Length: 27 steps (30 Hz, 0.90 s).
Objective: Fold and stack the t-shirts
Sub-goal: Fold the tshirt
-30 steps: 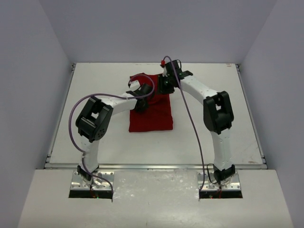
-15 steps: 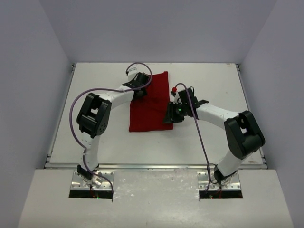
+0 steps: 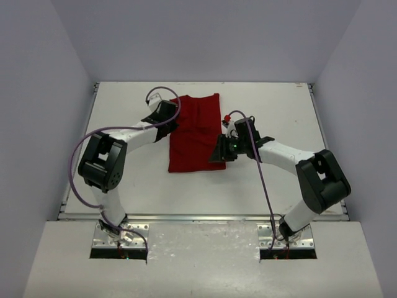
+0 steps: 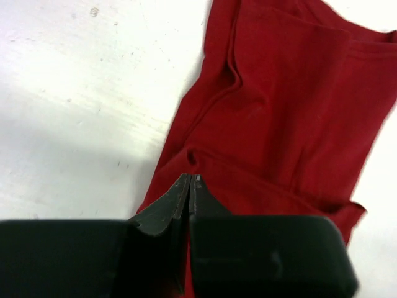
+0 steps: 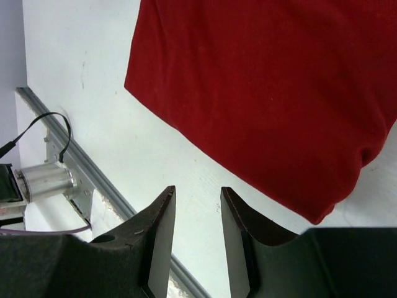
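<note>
Top external view, we see a plain deep-red short-sleeved cloth t-shirt (image 3: pixel 195 133) lying folded in a tall rectangle mid white desk (image 3: pixel 124 180), our left end effector (image 4: pixel 189 181) clenched over its left edge, our right end effector (image 5: pixel 197 192) released, over its near right corner.

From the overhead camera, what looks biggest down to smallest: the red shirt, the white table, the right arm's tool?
1. white table
2. red t-shirt
3. right tool, clearly the smallest

Overhead view looks down across the whole table (image 3: pixel 279 105); both close wrist views share the t-shirt (image 3: pixel 195 133).
</note>
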Each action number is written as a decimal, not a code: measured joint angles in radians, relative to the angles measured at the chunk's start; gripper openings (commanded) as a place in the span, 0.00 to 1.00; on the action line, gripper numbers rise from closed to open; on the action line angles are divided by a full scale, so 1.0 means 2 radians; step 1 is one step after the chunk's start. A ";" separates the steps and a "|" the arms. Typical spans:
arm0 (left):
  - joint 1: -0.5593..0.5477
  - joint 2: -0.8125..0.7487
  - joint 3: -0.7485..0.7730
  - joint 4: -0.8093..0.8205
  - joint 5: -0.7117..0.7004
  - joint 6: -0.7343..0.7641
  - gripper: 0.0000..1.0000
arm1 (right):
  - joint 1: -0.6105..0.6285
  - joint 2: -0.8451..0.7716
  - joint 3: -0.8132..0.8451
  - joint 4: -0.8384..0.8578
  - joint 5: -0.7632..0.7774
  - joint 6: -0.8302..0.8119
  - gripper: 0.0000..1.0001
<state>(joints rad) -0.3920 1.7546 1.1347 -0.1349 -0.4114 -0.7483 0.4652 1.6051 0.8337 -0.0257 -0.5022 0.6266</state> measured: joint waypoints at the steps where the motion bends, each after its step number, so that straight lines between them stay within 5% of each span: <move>1: 0.003 0.026 0.018 0.000 0.006 0.001 0.00 | 0.000 0.001 0.002 -0.001 0.000 0.000 0.36; 16: 0.024 0.137 0.096 -0.049 0.009 -0.005 0.00 | -0.017 0.099 0.027 0.007 0.011 0.007 0.34; 27: 0.031 0.080 0.082 -0.068 -0.061 -0.015 0.04 | -0.019 0.138 0.033 0.024 -0.019 0.017 0.35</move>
<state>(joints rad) -0.3294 1.9156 1.2995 -0.2710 -0.5327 -0.7788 0.4278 1.8809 0.9005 0.0223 -0.5396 0.6605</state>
